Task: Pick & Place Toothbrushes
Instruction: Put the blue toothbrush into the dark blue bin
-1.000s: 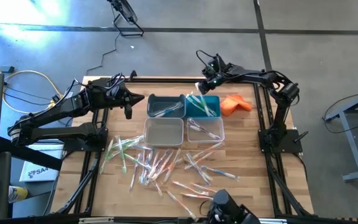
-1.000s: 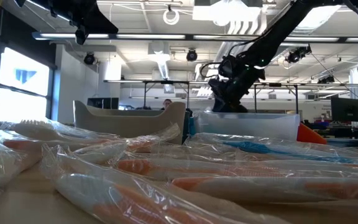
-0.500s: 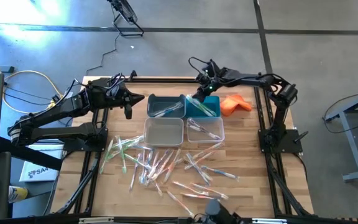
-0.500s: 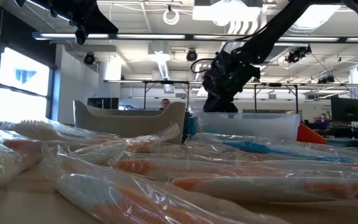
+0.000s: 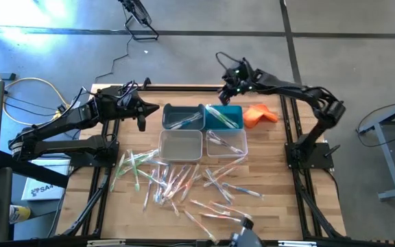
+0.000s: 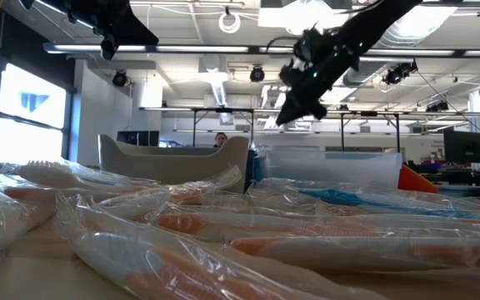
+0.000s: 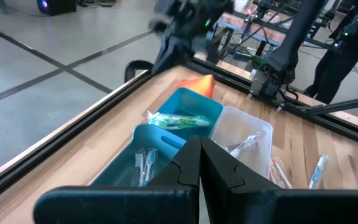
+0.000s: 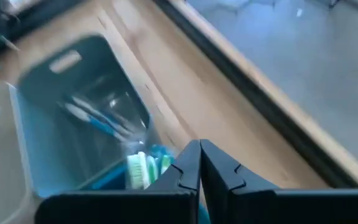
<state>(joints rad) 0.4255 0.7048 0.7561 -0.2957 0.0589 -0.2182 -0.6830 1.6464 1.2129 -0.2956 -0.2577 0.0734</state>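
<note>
Many wrapped toothbrushes (image 5: 184, 182) lie scattered on the wooden table's near half and fill the low view's foreground (image 6: 223, 229). More lie inside the bins: blue ones in the dark bin (image 8: 98, 118), green ones in the teal bin (image 7: 179, 119). My right gripper (image 5: 228, 87) hangs shut and empty in the air above the teal bin's (image 5: 223, 116) far edge, tipped downward (image 6: 288, 115). My left gripper (image 5: 141, 115) waits shut and empty, raised at the left of the dark bin (image 5: 182, 116); its shut fingers (image 7: 199, 163) point across the bins.
Two clear bins (image 5: 180, 144) (image 5: 226, 143) stand just nearer than the dark and teal ones. An orange cloth (image 5: 260, 114) lies right of the teal bin. Black frame rails (image 5: 293, 137) run along the table's edges. Bare wood shows at the near right (image 5: 286, 199).
My right gripper has risen from just over the teal bin, drawn back toward the table's far edge and rolled a little at the wrist. Its fingers have stayed shut. The toothbrushes and bins lie as before.
</note>
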